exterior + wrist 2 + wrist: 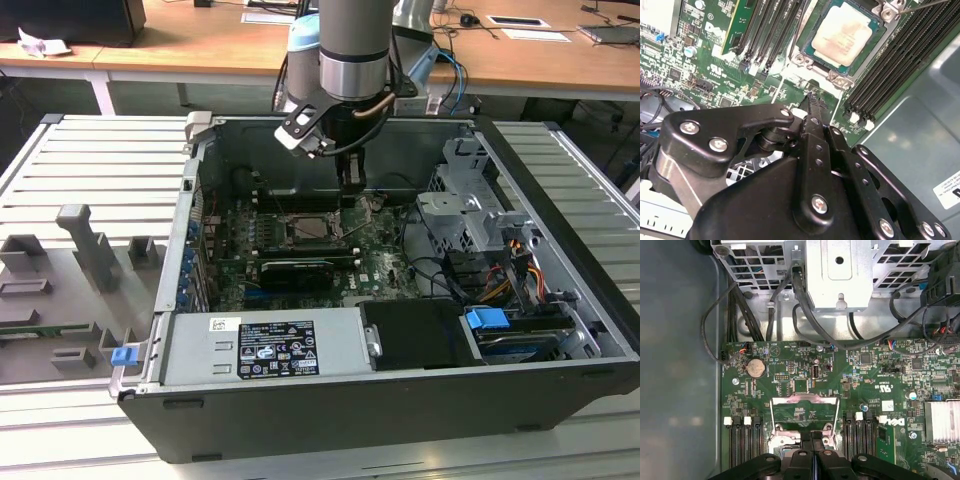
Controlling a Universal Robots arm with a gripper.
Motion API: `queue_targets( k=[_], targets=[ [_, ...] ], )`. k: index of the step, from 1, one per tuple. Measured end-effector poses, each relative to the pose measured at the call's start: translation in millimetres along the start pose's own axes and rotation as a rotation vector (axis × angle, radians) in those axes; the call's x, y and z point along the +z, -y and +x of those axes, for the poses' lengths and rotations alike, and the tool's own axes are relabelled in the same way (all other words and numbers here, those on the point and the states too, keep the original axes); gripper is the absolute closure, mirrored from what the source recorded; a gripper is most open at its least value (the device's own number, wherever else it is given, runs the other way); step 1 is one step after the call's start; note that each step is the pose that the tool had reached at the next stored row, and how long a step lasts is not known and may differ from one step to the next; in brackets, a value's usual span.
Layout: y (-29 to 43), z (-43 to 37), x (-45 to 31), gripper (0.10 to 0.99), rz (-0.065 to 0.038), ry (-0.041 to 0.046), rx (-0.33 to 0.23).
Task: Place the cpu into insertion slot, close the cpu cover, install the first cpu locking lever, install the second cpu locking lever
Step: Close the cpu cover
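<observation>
The fingers (814, 107) are pressed flat together with nothing between them. In the second wrist view their narrow black tip points down at the green circuit board (715, 65), just off one corner of the insertion slot (801, 59). I can't tell whether the tip touches the board. The cpu (844, 36) is already lying flat in that slot, pale metal face up, with its green edge showing all round inside the metal rim. The cpu cover (805, 399) is not down over it. In the first wrist view the silvery frame stands swung up just beyond the fingers, and the board shows through its cut-out centre. A thin metal rod (922, 4) slants past the far corner of the socket. Long black memory slots (890, 65) run along both sides of the socket, and a round coin battery (755, 368) sits on the board past the raised cover. In the exterior view the arm (352, 50) reaches straight down into the open computer case (560, 200), the fingers hanging just beside the back edge of the socket. A grey power supply (270, 345) fills the near side of the case, and a metal drive cage (470, 200) stands toward the exterior view's right. The case lies on a ridged grey tabletop (90, 160), with grey fixture blocks (90, 250) on the exterior view's left.
</observation>
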State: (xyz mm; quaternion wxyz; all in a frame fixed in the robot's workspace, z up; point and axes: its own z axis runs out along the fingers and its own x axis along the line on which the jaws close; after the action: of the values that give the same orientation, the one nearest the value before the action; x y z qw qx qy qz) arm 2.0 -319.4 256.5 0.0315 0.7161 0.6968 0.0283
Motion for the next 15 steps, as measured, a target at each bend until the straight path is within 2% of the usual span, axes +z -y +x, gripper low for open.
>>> queue_targets(
  k=[5,8,9,15],
  targets=[
    [-3.8,0.1,0.3,0.980,0.000,0.0003,0.000],
    [-13.0,0.4,1.1,0.980,0.002,0.0005,0.000],
    [-22.6,0.7,2.4,0.980,0.005,0.0005,0.000],
    [-38.3,1.1,3.8,0.980,0.008,0.0000,-0.009]
  ],
)
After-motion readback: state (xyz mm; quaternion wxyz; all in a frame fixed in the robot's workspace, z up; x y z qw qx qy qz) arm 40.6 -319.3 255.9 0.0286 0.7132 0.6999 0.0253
